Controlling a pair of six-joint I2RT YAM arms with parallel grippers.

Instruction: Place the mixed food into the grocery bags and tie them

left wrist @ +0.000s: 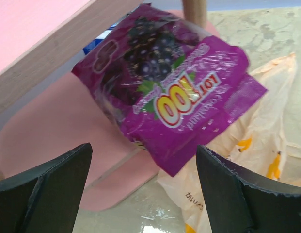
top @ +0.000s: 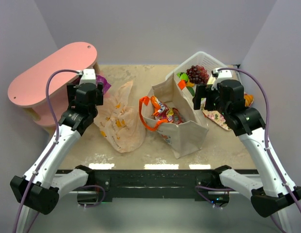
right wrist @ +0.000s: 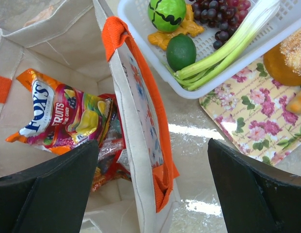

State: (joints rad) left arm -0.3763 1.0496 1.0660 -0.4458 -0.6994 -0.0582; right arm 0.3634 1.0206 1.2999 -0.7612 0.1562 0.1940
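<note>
Left hand [left wrist: 142, 153] spread before purple packet [left wrist: 165, 92], mostly hidden in my top view; right hand [right wrist: 152, 145] spread over tote [right wrist: 58, 43].

Purple packet [left wrist: 169, 97]: glossy, crinkled film.
Tote [right wrist: 133, 121]: matt woven canvas.
Peach bag [left wrist: 266, 141]: thin, wrinkled plastic.
Basket [right wrist: 281, 36]: smooth white plastic.
Floral mat [right wrist: 247, 121], lower right: possibly cloth.

Purple packet [top: 103, 83]: mostly hidden behind left gripper [top: 86, 93] in top view; small print blurred in left wrist view. Golden bread [right wrist: 290, 58] cut off by right wrist frame's right edge.
</note>
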